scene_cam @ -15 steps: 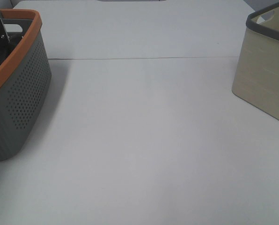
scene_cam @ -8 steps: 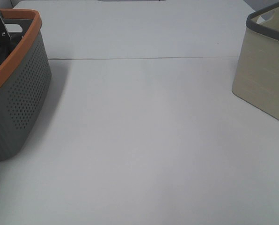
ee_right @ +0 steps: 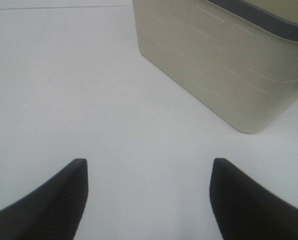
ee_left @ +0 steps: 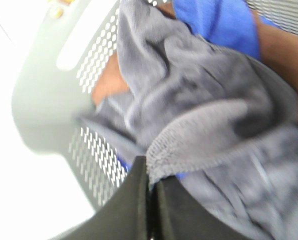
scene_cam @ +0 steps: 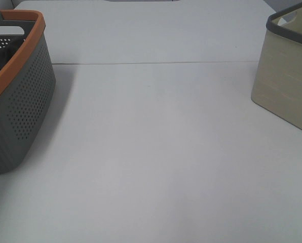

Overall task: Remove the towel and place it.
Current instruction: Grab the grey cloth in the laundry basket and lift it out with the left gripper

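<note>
The left pincer point(ee_left: 150, 170) is seen with its two dark fingers point(ee_left: 131, 210) pressed tightly together, and a pinched-up fold of the grey towel point(ee_left: 199, 115) is clamped between their tips. The rest of the towel is bunched just beyond the fingertips and falls away from them in loose folds; fine detail is lost, since the wrist view is blurred. The towel is lodged inside the grey basket point(ee_left: 96, 155), whose perforated wall is seen close beside the folds; a blue cloth point(ee_left: 219, 25) is glimpsed past the towel on the side far from the pincer, and a brown cloth point(ee_left: 281, 55) is tucked next to it; how these are layered under the towel cannot be told.

In the high view the grey basket, edged with an orange rim, is set at the left edge of the white table point(scene_cam: 156, 152); only a dark patch of its contents can be made out there. The right pincer point(ee_right: 149, 165) is held with its fingers spread wide and nothing gripped, above the table; a beige basket point(ee_right: 224, 65) with a dark grey rim is stood near it, at the table's right edge, well apart from the grey basket.
</note>
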`<state>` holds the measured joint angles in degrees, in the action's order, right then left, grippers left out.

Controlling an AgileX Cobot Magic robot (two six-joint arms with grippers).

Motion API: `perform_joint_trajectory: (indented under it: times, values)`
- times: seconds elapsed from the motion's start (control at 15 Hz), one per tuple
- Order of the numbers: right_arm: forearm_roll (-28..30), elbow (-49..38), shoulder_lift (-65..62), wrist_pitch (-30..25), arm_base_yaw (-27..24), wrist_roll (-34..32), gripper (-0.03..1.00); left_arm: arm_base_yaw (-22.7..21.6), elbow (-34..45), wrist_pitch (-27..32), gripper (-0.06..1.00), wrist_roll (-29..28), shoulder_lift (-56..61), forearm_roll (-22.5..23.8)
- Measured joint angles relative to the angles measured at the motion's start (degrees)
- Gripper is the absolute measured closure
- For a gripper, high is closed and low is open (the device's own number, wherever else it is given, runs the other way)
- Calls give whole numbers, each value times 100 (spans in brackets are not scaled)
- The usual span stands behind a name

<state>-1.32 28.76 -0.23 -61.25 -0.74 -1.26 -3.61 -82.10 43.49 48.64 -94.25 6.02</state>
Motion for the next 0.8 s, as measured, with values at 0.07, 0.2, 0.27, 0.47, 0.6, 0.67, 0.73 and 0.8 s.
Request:
perform_joint_trajectory:
  times: [0.07, 0.2, 0.27, 0.47, 0.6, 0.67, 0.73, 0.8]
  values:
    - [0, 0, 0, 0, 0, 0, 35, 0, 0, 344, 94, -17, 344, -17]
    - [0, 0, 0, 0, 0, 0, 35, 0, 0, 590, 94, -29, 928, -29]
    - [0, 0, 0, 0, 0, 0, 35, 0, 0, 602, 94, -40, 1238, -57]
    - [0, 0, 0, 0, 0, 0, 35, 0, -80, 613, 94, -46, 1845, -120]
    - [0, 0, 0, 0, 0, 0, 35, 0, -401, 659, 94, -109, 2126, -413]
    - [0, 0, 0, 0, 0, 0, 35, 0, -539, 716, 94, -109, 2166, -602]
    - [0, 0, 0, 0, 0, 0, 35, 0, -716, 825, 94, -109, 2189, -831]
    - [0, 0, 0, 0, 0, 0, 35, 0, -882, 934, 94, -109, 2194, -1089]
